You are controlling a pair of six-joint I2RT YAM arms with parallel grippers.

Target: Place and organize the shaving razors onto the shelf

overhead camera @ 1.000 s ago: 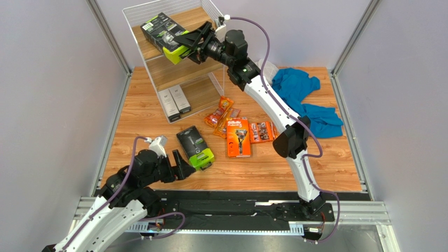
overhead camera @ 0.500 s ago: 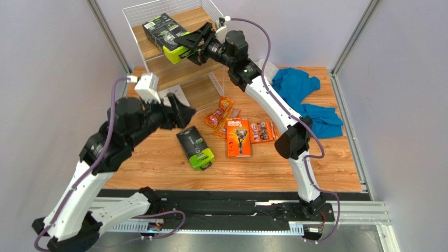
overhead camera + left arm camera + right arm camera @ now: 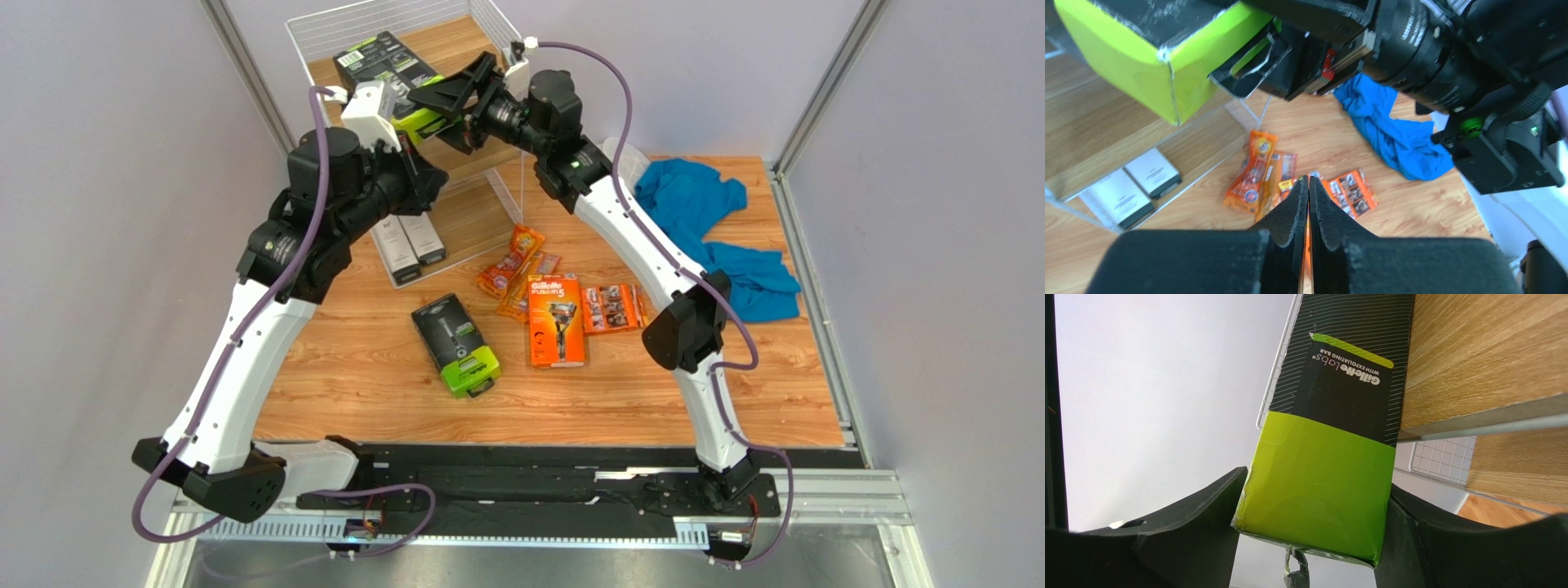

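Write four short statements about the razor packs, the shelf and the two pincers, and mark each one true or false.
1. The right pincer is shut on the lime-green end of a black razor pack at the top tier of the shelf. True.
2. The left pincer holds an orange box. False: it is shut and empty; the orange Gillette box lies on the table.
3. A second black pack lies on the table. True.
4. The blue cloth lies on the shelf. False: it lies on the table, right of the shelf.
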